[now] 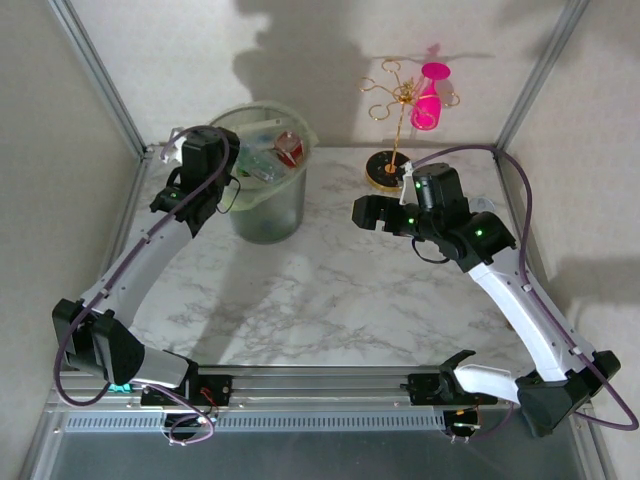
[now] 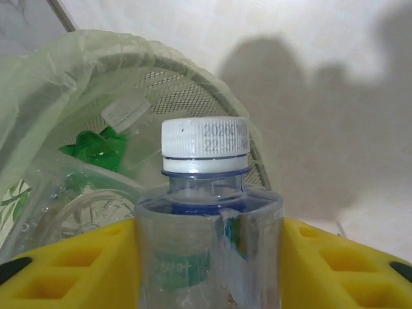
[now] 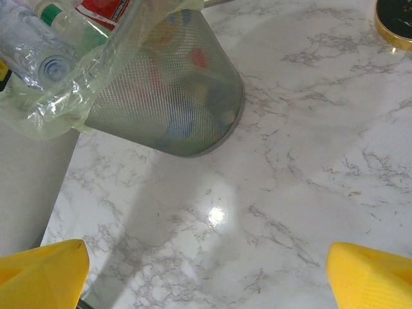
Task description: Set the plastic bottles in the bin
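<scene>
Your left gripper [image 2: 209,264] has its yellow pads against both sides of a clear bottle [image 2: 206,212] with a ridged white cap, seemingly pinching it. It is beside the rim of the pale-green bin [image 1: 270,215], which holds other bottles [image 1: 262,163]. Your right gripper [image 3: 206,277] hangs spread wide over the marble table [image 3: 290,161].

white-grey marble table [image 1: 330,290] inside a metal-post frame [image 1: 100,75] with pale walls, a ribbed metal rail [image 1: 320,380] running along the near edge. at the far right of the table stands a gold wire stand [image 1: 400,95] on a round black gold-rimmed base [image 1: 387,168] [image 3: 396,22]. a pink goblet [image 1: 430,95] hangs upside down on its right side, both casting shadows on the back wall.
</scene>
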Tool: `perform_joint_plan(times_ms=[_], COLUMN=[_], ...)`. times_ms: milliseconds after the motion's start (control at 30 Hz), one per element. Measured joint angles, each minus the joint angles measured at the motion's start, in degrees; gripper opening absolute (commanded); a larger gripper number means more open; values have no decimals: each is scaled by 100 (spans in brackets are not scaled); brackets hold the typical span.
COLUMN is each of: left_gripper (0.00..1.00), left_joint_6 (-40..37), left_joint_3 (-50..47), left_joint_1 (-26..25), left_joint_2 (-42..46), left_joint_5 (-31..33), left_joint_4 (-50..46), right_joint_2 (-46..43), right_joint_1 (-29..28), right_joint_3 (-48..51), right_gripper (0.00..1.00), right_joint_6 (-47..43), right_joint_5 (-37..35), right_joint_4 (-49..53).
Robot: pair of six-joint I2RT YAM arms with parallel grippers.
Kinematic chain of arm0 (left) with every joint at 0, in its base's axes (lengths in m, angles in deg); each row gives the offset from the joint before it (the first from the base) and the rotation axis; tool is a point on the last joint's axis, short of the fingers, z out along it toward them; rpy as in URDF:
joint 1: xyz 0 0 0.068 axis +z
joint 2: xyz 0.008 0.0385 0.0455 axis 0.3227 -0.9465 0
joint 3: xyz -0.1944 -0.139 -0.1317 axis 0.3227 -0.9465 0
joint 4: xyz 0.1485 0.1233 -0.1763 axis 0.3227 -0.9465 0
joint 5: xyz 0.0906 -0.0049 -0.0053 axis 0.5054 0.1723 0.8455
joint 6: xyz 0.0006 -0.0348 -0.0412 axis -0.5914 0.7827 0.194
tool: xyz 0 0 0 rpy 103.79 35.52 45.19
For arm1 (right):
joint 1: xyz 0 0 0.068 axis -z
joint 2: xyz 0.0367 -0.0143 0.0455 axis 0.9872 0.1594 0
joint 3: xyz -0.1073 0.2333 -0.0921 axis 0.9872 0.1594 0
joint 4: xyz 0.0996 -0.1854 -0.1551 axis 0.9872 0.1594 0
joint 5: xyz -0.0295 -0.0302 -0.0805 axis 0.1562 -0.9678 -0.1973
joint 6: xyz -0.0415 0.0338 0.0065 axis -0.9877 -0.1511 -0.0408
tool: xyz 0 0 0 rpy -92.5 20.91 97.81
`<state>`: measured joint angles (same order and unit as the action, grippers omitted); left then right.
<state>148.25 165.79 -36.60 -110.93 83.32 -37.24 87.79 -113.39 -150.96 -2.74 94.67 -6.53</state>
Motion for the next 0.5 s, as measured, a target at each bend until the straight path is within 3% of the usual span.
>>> perform_joint_plan(times_ms=[333,433,500], left_gripper=[86,75,58], left_joint_6=[-431,-802,-1231], left_joint_3=[236,494,669], left_joint_1=[225,289,289], left_joint_2=[481,549,542], left_joint_5=[140,197,144], left_joint_4=[-398,-498,-527], right_joint_2=[-17,-17,-17], right_joint_1=[0,0,0], right_joint_3=[59,66,85], right_gripper=[95,95,95], right_joint_6=[0,0,0], right_joint_5=[0,2,2], right_joint_4=[-7,-13,-42])
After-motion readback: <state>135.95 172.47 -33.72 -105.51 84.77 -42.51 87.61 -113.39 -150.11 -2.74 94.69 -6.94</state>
